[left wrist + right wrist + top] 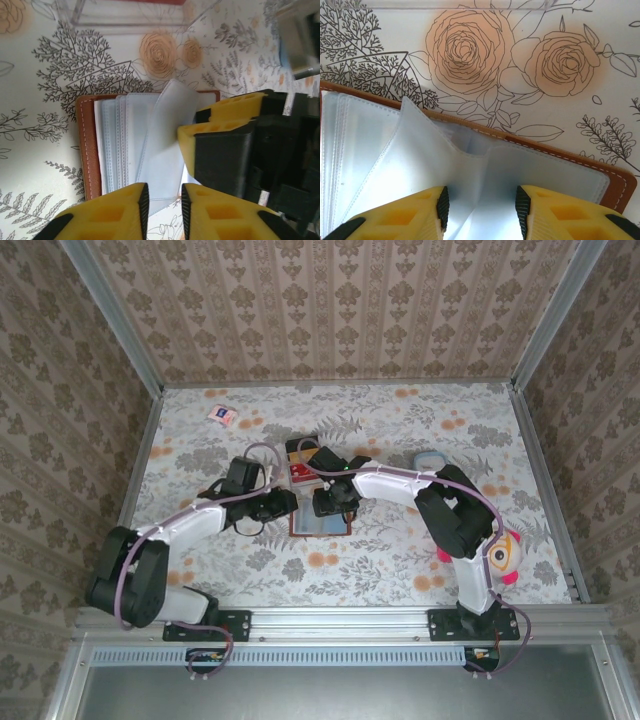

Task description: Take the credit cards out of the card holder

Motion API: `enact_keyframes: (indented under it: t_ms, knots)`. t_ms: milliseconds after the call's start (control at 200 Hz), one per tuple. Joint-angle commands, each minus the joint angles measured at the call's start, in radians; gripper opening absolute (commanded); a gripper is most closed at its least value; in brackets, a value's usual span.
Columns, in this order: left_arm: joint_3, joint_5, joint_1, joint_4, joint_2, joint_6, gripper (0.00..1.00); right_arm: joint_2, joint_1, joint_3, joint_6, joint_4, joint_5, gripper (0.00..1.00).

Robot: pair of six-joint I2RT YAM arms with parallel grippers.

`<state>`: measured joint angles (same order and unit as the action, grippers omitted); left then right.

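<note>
We find the card holder lying open on the table, with the tray just behind it. The left gripper is at its left and the right gripper over it (a sleeve runs between the right fingers only). The packet lies far back on the left.

Occlusions noted
The right gripper hid one half of the card holder from me; I could not determine what the sleeves held.

White-black arms (purple cables), yellow claws.
</note>
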<state>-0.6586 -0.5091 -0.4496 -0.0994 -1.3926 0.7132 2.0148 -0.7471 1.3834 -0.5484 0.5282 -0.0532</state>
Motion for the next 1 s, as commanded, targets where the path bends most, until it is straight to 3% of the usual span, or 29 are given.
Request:
enact_keyframes:
  t_ms: [0, 740, 995]
  knots:
    - [-0.016, 0.022, -0.032, 0.014, -0.041, 0.014, 0.23, 0.025, 0.005, -0.039, 0.002, 0.015, -0.026, 0.44]
    - [-0.072, 0.074, -0.046, -0.018, -0.197, -0.012, 0.23, 0.027, 0.012, -0.041, -0.010, 0.014, -0.047, 0.42]
    - [-0.083, 0.040, -0.047, -0.005, -0.232, -0.011, 0.20, 0.032, 0.015, -0.043, -0.015, 0.015, -0.053, 0.41]
